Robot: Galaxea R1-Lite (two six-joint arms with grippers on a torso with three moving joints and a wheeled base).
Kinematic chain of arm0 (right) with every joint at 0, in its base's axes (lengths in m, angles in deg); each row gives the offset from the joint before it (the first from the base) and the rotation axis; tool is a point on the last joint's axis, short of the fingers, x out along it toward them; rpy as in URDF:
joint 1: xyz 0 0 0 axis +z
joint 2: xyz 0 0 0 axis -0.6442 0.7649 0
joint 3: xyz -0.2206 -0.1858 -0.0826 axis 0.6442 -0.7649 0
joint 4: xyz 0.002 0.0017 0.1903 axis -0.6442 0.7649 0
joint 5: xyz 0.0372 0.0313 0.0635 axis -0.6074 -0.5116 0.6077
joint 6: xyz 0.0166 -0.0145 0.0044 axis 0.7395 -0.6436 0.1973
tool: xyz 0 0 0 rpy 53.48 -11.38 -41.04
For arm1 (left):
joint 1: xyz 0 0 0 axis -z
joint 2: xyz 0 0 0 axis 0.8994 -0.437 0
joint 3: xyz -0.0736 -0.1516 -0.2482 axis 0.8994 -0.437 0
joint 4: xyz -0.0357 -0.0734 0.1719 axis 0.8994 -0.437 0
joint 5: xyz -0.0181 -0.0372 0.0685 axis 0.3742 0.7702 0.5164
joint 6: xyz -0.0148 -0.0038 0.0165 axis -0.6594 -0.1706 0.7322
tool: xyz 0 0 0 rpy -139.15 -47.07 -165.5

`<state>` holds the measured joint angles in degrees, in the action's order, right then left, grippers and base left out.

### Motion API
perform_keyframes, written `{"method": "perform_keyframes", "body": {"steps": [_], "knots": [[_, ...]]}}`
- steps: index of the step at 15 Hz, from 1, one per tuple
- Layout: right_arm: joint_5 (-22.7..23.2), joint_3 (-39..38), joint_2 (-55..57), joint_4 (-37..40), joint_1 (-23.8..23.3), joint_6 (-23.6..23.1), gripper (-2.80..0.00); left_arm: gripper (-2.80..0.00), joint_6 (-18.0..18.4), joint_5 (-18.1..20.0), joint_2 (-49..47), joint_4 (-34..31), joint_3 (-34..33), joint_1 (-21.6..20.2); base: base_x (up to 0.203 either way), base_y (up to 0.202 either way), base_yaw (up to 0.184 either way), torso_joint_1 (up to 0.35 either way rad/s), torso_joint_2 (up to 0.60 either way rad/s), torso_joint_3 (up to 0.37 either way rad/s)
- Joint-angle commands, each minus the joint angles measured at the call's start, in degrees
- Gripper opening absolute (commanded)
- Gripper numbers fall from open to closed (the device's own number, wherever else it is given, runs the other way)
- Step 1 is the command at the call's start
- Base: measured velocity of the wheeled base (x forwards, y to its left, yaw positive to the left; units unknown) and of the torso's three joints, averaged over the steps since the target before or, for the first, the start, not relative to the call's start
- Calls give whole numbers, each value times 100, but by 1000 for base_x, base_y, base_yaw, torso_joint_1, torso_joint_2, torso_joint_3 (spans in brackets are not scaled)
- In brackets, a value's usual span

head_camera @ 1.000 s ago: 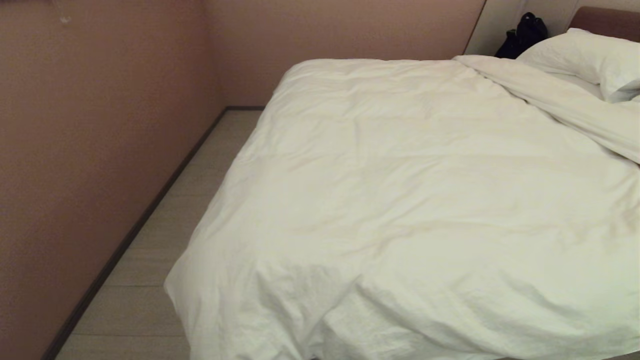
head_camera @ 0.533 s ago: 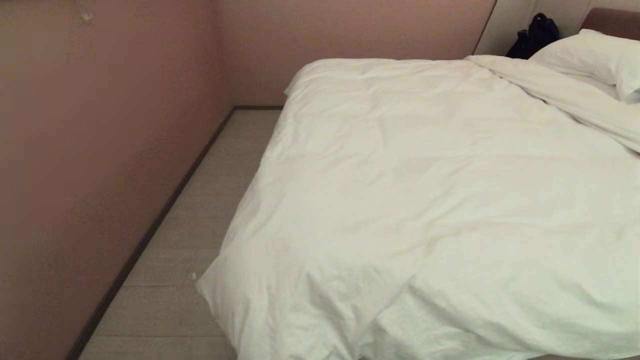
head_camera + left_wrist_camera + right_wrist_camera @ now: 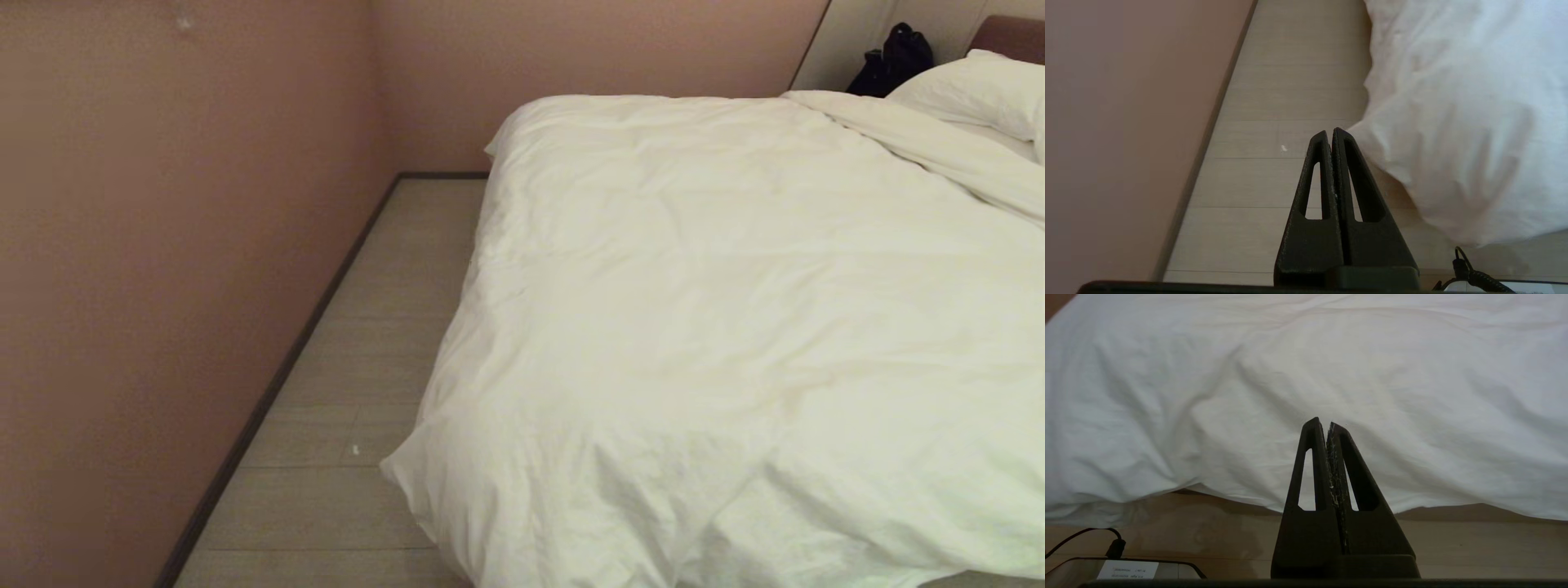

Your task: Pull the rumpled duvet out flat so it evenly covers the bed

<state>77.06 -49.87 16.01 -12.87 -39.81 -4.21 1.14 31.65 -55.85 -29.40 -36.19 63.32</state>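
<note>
At the foot end of the bed, the duvet lies spread over most of the mattress, its near corner at 7 o'clock drooping toward the floor and a thick fold bunched at 1 o'clock just short of the pillow. The left gripper hangs over the floor beside that drooping corner, fingers pressed together on nothing; the right gripper points at the hanging hem, likewise closed and empty. Neither arm shows in the head view. Risks, as judged: a pull on the low corner alone would likely drag more cloth off the wall-side edge and skew the cover; a pinch on one thin layer may slip; the 1 o'clock fold stays rumpled unless it is reached; the dark bag at 1 o'clock sits close to that edge.
</note>
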Motion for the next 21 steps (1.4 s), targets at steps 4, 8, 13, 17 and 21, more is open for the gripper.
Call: {"method": "perform_keyframes", "body": {"steps": [4, 8, 13, 17, 21], "knots": [[0, 0, -2, -2, 4, -4, -280, -280, -6, -6, 2, -3, 0, -2, 0, 195, 0, 3, 2, 0], [-4, 0, -2, -5, -3, -4, -280, -280, -6, 2, 2, -11, 0, -2, 0, 63, 0, 2, 1, 3], [1, 0, -2, -1, 2, -4, -280, -280, 11, 2, 2, -20, 0, -2, 0, 0, 0, 0, 0, 0], [-1, 0, -2, 4, 6, -4, -280, -280, -3, 2, 2, -13, 0, -2, 0, 0, 0, 0, 0, 0], [-2, 0, -2, 4, 6, -4, -280, -280, 11, 2, 2, -11, 0, -2, 0, 0, 0, 0, 0, 0]]}}
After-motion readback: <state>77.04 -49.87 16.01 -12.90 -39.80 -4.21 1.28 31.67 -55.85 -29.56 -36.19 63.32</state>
